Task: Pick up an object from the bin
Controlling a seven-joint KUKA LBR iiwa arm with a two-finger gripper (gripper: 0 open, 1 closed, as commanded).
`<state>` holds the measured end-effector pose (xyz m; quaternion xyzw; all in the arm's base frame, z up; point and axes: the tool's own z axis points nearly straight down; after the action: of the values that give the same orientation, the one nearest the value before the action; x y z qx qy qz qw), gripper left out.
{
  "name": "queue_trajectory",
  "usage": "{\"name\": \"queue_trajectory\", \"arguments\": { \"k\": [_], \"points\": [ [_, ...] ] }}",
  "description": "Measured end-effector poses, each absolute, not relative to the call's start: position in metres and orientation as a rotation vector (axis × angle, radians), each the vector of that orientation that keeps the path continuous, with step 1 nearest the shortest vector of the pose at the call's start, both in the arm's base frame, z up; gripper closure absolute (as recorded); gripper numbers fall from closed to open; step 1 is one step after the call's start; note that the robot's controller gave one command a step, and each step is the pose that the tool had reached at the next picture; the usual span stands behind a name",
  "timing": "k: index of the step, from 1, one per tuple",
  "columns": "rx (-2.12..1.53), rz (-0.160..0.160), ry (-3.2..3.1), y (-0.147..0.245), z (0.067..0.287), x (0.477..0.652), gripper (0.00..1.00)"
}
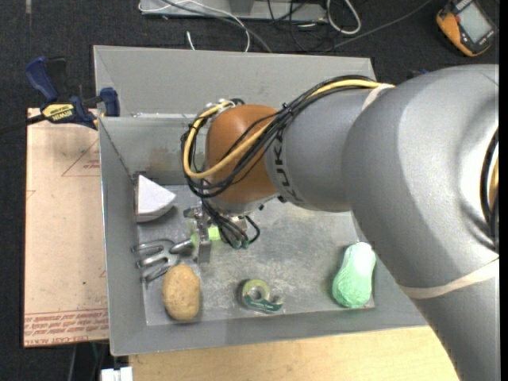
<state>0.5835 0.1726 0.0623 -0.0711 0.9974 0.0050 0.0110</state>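
Looks like the approach step to me. The gripper [203,240] sits low in the left half of the bin [119,181], right at the end of a grey pronged metal thing [157,257] that lies flat between a white wedge [153,197] and a tan potato-shaped lump [182,292]. Can't tell how open it is or whether it's got anything. Next it probably needs to close squarely on that thin, shiny metal.
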Motion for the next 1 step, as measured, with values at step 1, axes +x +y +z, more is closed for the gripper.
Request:
{"name": "queue_trajectory", "arguments": {
  "k": [1],
  "points": [
    [-0.228, 0.015, 3.111, 0.1722, 0.0651, 0.5836, 1.00]
  ]
}}
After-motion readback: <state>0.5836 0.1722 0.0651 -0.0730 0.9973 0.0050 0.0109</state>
